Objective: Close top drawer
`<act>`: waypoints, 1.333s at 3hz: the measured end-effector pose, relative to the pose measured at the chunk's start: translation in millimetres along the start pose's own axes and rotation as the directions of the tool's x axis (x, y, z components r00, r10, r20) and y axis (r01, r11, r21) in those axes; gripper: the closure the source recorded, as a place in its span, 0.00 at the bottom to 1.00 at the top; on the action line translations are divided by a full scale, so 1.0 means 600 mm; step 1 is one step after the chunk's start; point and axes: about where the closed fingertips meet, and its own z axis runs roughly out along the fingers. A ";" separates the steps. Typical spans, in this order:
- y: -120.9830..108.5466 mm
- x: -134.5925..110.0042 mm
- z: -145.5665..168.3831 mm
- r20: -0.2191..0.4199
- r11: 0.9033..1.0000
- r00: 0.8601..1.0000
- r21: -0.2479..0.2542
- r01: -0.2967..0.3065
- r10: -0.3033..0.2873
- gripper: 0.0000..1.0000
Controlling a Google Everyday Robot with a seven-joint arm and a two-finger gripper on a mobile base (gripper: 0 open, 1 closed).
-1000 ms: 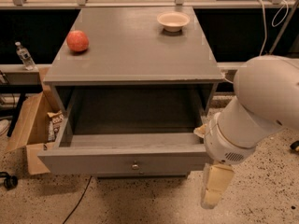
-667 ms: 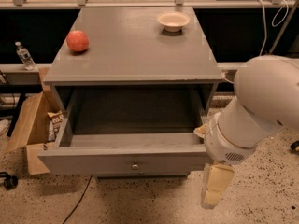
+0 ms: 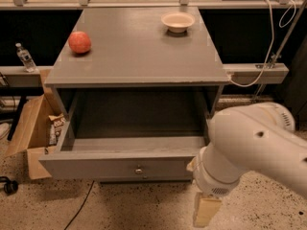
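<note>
The top drawer (image 3: 120, 166) is a wide grey drawer pulled far out of the grey cabinet (image 3: 139, 56). Its deep box is empty inside, and a small round brass knob (image 3: 138, 169) sits at the centre of its flat front. My gripper (image 3: 206, 211) hangs from the big white arm (image 3: 254, 147) at the lower right. It is in front of the drawer front's right end and a little below it, over the floor. It holds nothing that I can see.
A red apple (image 3: 79, 42) and a small white bowl (image 3: 178, 21) sit on the cabinet top. An open cardboard box (image 3: 29, 133) stands on the floor left of the drawer. A water bottle (image 3: 24, 57) stands on a ledge at the left. A cable (image 3: 261, 66) hangs at the right.
My arm has shifted down and to the left in the view, closer to the drawer front's right end. The drawer stands open as before.
</note>
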 end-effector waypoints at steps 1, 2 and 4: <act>0.007 0.009 0.058 -0.031 1.000 1.000 0.006 0.005 -0.005 0.42; -0.023 0.004 0.101 -0.014 0.999 1.000 0.040 -0.010 0.011 0.72; -0.024 0.004 0.100 -0.014 0.999 1.000 0.043 -0.010 0.011 1.00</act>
